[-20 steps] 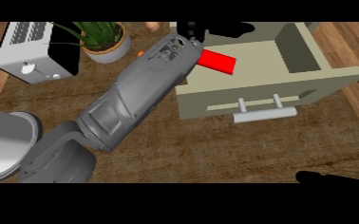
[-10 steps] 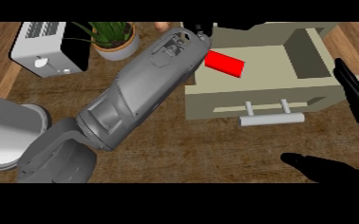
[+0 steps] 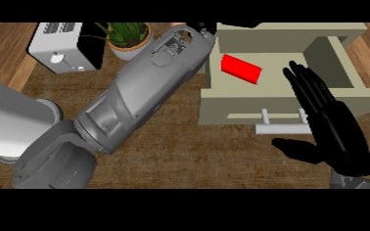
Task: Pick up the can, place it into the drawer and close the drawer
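One red can [image 3: 241, 69] in open drawer [image 3: 282, 105], right hand [image 3: 334, 127] beside (fingers straight)

Red can [image 3: 241, 69] lies flat (tilted) inside the open beige drawer [image 3: 339, 61]

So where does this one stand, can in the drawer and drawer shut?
The red can already lies inside the open drawer, so placing looks done. The right hand hangs open over the drawer front by its handle, apparently lining up the push. Closing is left. The left hand is hidden beyond its forearm.
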Motion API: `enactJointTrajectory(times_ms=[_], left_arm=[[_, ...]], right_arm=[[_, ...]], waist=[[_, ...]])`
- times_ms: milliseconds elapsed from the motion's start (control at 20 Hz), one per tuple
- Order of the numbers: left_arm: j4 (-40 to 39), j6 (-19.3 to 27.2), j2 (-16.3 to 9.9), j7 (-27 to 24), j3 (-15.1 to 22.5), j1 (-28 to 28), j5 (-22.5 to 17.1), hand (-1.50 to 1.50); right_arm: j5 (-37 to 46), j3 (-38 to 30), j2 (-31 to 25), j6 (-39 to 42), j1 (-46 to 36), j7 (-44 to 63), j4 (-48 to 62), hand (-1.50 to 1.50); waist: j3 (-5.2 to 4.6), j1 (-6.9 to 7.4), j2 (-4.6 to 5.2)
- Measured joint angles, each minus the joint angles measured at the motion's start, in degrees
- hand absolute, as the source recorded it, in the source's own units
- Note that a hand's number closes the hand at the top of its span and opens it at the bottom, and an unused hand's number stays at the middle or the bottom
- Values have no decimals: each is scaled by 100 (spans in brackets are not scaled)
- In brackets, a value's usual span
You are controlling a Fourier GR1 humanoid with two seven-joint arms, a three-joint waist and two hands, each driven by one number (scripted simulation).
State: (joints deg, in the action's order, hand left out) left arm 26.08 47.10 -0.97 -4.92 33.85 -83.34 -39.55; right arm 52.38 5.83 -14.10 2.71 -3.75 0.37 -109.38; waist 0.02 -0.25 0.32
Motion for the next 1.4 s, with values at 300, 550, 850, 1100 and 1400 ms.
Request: enactJointTrajectory(times_ms=[300, 550, 850, 1100, 1400], left_arm=[[536, 108, -239, 395, 72, 261, 247, -150], [1132, 98, -685, 913, 161, 430, 422, -150], [1952, -59, -1345, 1228, 190, 895, 561, -150], [2641, -59, -1769, 1598, 236, 1251, 671, -150], [3301, -52, -2180, 1948, 243, 1610, 838, -150]], right_arm=[[588, 8, 256, -920, -232, -280, 1262, -150], [864, -187, 414, -1520, -790, -395, 2294, -150], [1092, -456, 489, -2154, -1451, -568, 3524, -150], [1343, -633, 531, -2729, -1989, -676, 4572, -150], [1504, -901, 596, -3536, -2708, -844, 5884, -150]], waist=[[1, 118, -41], [-51, 195, -103], [-75, 279, -119], [-74, 316, -119], [-47, 310, -93]])
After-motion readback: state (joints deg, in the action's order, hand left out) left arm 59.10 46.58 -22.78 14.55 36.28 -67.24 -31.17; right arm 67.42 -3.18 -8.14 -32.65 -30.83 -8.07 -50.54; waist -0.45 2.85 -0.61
